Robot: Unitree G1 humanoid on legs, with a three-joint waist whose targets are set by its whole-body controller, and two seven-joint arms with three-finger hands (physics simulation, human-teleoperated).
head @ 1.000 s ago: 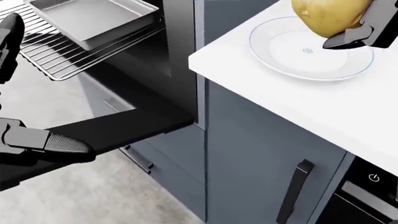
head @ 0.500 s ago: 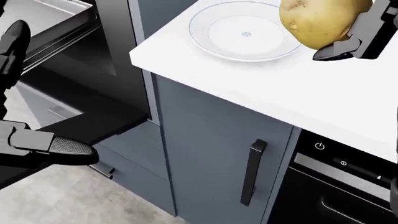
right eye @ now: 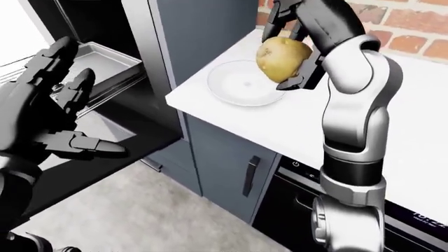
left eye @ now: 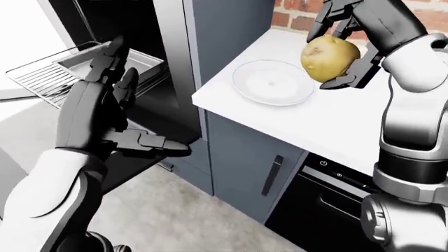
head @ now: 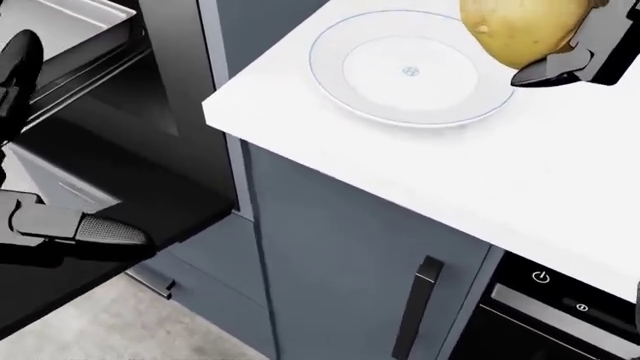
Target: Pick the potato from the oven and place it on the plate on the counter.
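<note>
1. Progress: the potato (left eye: 330, 57) is out of the oven (left eye: 105, 31) and held aloft in the right hand (left eye: 348, 50), its fingers clenched round it from above and from the right. The pick looks done; the placing is left.
2. Potato position: in the left-eye view it hangs above the desk (left eye: 329, 123), over the right rim of the plate (left eye: 273, 82), not touching it. It needs to shift a little toward the plate's middle and come down before release, as I judge it.
3. Plate: white, round, empty. It sits near the desk's left corner, close to the edge that borders the tall grey cabinet (left eye: 217, 31).
4. Oven: door (head: 110, 202) open and down, wire rack (left eye: 42, 84) pulled out. A shallow metal baking tray (left eye: 105, 63) rests on the rack; what shows of it is empty.
5. Left hand (left eye: 105, 113): released, fingers spread, grasping nothing, raised near the oven opening and well apart from the desk.
6. Below the desk: a grey cupboard door with a dark handle (left eye: 269, 176), and to the view's right a second dark appliance front (left eye: 329, 199) with a power symbol.
7. Risk, as a judgement: the potato is rounded and may roll off the shallow plate if let go high or off-centre.
</note>
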